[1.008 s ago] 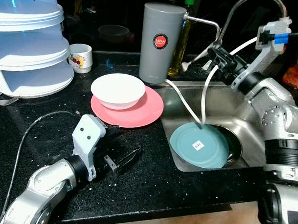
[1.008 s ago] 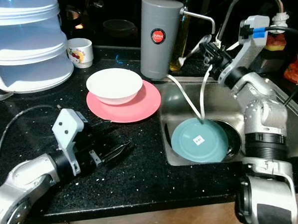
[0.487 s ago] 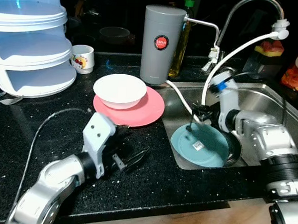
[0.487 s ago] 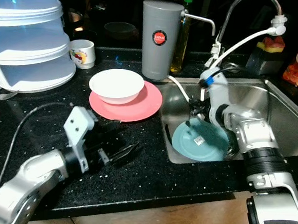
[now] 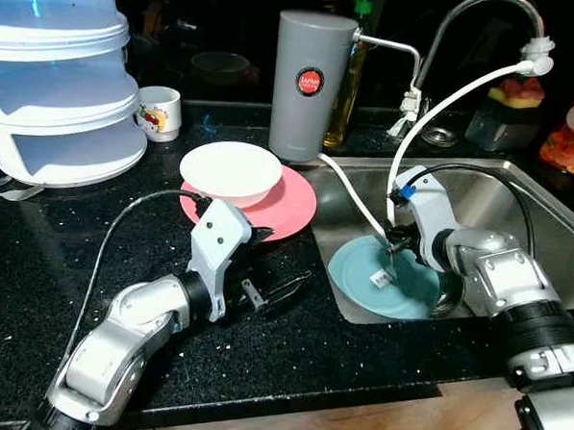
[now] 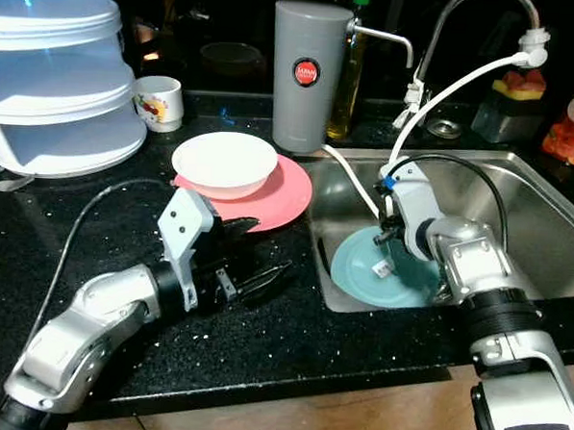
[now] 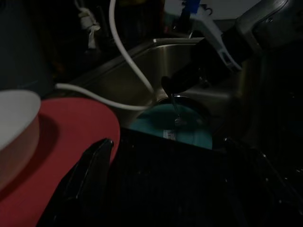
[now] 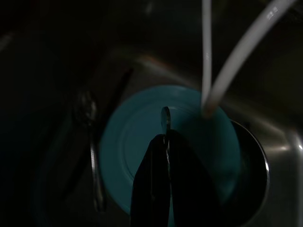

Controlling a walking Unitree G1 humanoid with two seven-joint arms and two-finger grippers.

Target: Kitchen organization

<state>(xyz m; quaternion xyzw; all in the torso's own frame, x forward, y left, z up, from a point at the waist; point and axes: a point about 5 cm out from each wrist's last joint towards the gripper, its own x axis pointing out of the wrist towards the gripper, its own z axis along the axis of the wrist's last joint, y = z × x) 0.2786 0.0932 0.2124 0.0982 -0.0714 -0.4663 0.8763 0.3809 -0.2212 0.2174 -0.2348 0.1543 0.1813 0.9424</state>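
The right gripper (image 8: 163, 142) pinches a small metal utensil (image 8: 165, 118) above the teal plate (image 5: 375, 287) in the sink (image 5: 519, 193); the left gripper (image 5: 278, 290) moves spread just above the counter (image 5: 35, 250). Little looks sorted: bowl (image 5: 230, 172) and pink plate (image 5: 293, 201) await.

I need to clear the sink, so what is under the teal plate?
The teal plate lies in the sink on something dark and round at its right edge. The rest is covered.

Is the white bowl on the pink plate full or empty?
Empty. The white bowl sits on the pink plate, and its inside shows only plain white, with no food or water.
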